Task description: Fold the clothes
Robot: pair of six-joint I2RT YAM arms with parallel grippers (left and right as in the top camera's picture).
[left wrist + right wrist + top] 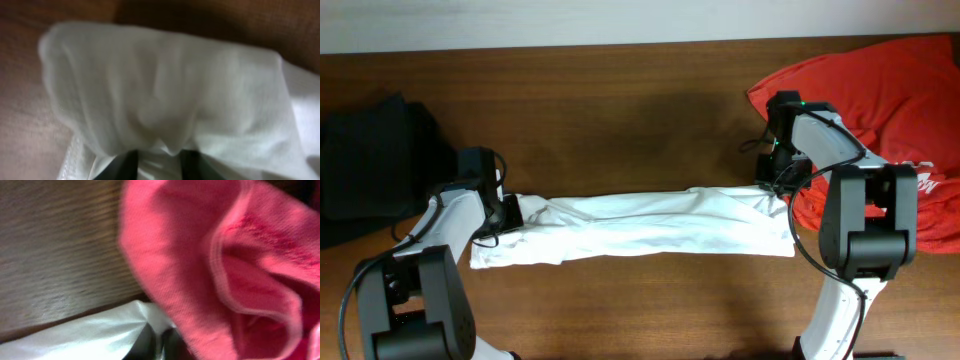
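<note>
The white T-shirt (640, 228) lies stretched in a long narrow band across the wooden table, folded lengthwise; no graphic shows. My left gripper (506, 212) is at its left end, opening around a bunch of the white fabric (165, 100), which fills the left wrist view. My right gripper (777, 185) is at the shirt's right end, shut on a pinch of white fabric (95, 332), right against the red shirt (215, 265).
A pile of red shirts with white print (890, 110) lies at the back right, touching the white shirt's right end. Black folded garments (375, 160) lie at the left edge. Bare wooden table (640, 120) extends behind and in front of the shirt.
</note>
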